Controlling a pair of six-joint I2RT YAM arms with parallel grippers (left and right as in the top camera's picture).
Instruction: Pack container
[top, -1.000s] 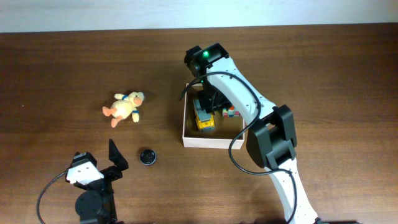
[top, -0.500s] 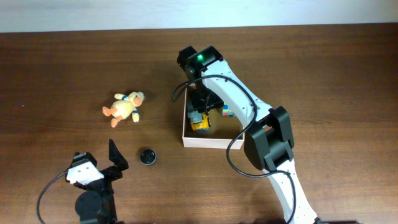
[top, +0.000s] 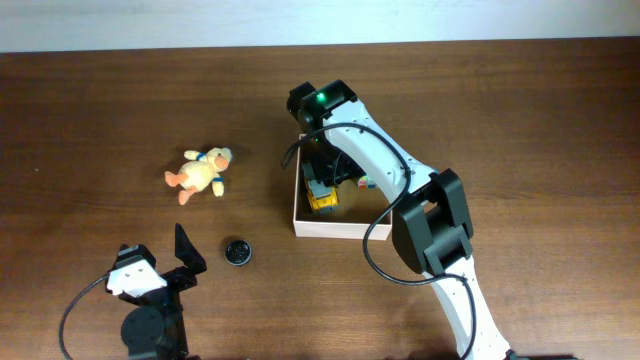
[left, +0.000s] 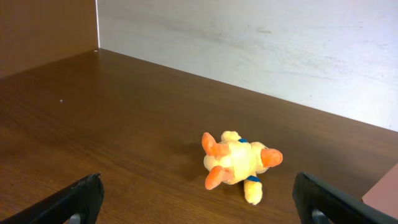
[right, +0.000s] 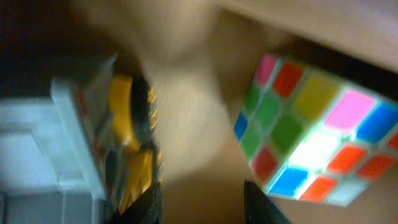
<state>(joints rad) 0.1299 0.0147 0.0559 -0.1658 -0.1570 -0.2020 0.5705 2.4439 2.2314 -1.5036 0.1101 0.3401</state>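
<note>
Container: right of counter centre, largely covered by the right arm. Inside, partly hidden: yellow truck and colour cube, both blurred in the wrist view. Right gripper sits low in the container; its jaws are partly open. Left gripper: jaws wide apart, empty, tips in view. Duck and black disc lie outside, to the left.

Two arms, white shells over black joints.
The right arm is made of white links between boxy black joint blocks, the biggest well below the green light (lit, on a black wrist housing). A thin black cable loops along the links from just under that light. Far down-left of the light, the left arm has a round black base, a white block and its own cable loop. The left gripper has dark, flat fingers.
</note>
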